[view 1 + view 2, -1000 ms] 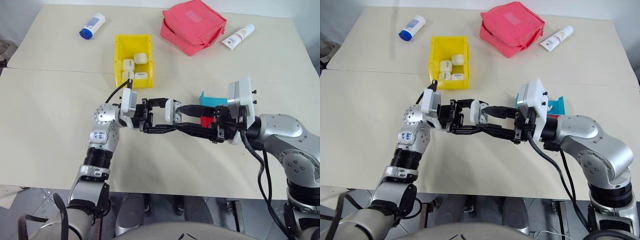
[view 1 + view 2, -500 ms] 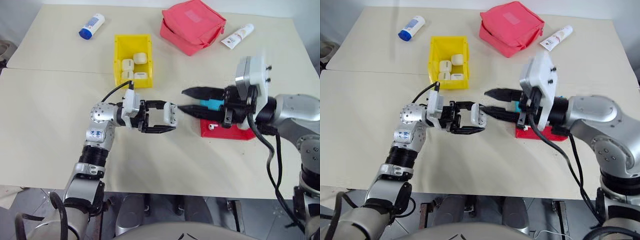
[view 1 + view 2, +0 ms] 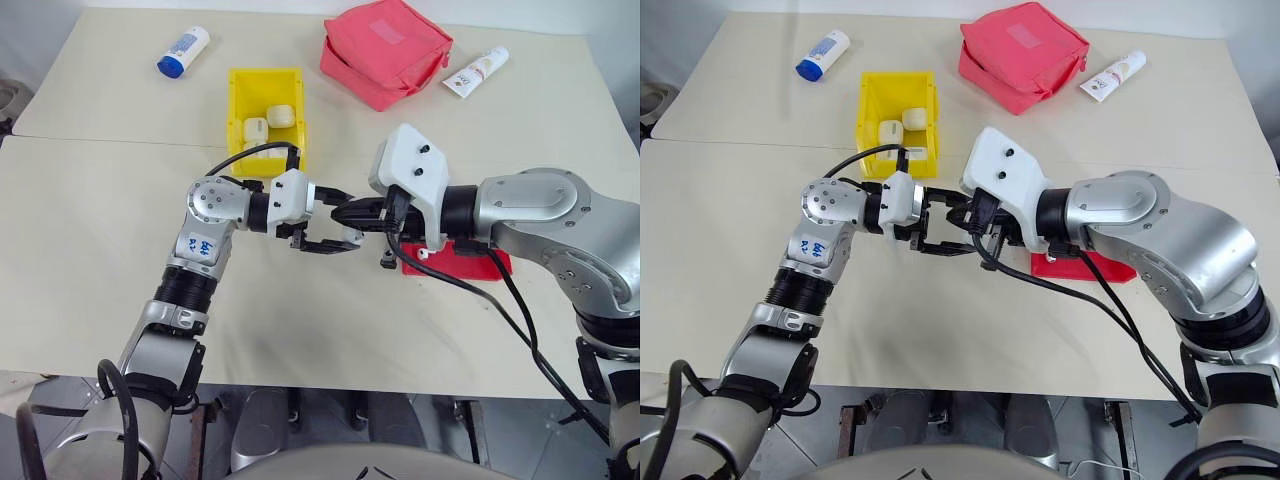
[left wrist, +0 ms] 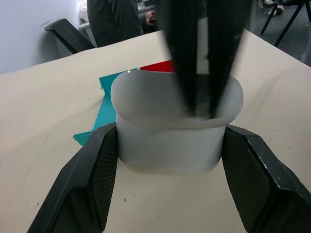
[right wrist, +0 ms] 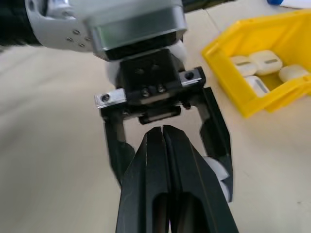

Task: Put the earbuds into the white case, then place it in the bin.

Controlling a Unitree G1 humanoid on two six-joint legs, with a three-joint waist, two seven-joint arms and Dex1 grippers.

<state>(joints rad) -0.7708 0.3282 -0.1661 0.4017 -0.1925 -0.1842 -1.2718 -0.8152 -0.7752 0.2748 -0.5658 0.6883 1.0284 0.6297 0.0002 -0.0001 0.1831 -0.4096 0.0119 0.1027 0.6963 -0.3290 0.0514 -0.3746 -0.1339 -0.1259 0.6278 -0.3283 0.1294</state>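
Beige tabletop, both grippers meeting over its middle around the white case.

Held between the left gripper [image 4: 170,194]'s two black textured fingers, the white case [image 4: 175,126] is a smooth, glossy rounded pebble, its long axis running across from finger to finger and its lid facing the right gripper [image 5: 163,133]. That gripper's black fingers are pressed together, tips pushing the case's lid shut from outside. Behind the case lie a teal-and-red tray [image 3: 470,262] with one small white earbud [image 3: 424,254] on the red part. Farther back stands the bin [image 3: 240,90], bright yellow hard plastic, rectangular, with several white cases inside.
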